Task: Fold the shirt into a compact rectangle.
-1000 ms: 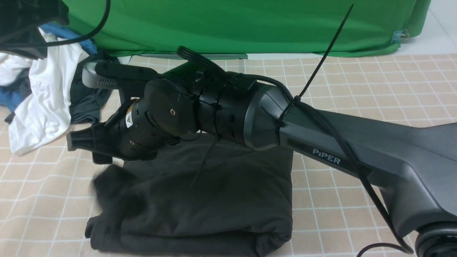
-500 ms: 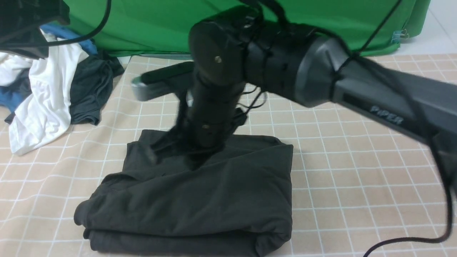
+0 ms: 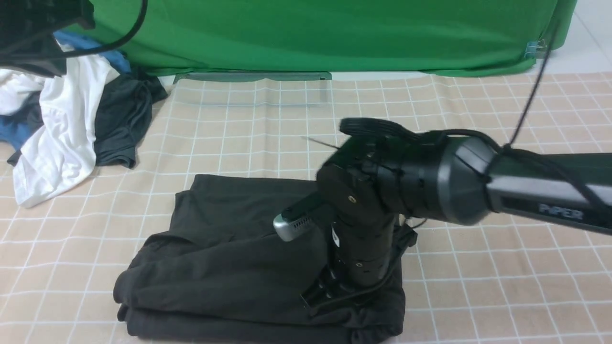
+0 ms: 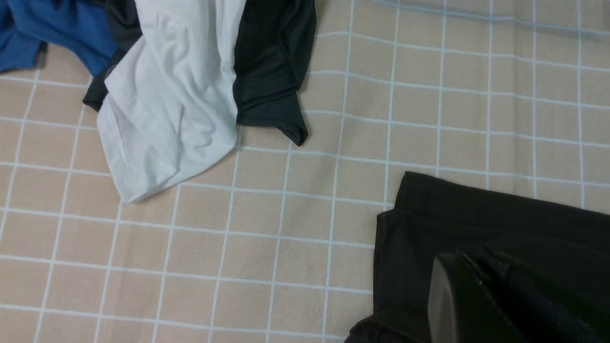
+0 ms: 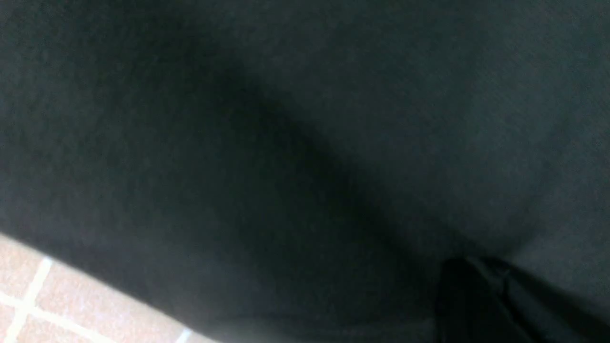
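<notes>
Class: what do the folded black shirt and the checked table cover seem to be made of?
Shirt: soft matte knit, probably cotton; it dents and wrinkles without shine.
Table cover: thin woven cloth, seemingly; beige with white grid lines, lying flat and dull.

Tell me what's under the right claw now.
The folded black shirt lies under the right claw, on the checked tablecloth. The claw's tips against the fabric are dark but visible.

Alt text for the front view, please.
A folded black shirt lies on a checked cloth, with the robot's right hand pressed down on its near right corner. A pile of clothes sits far left, before a green backdrop.
</notes>
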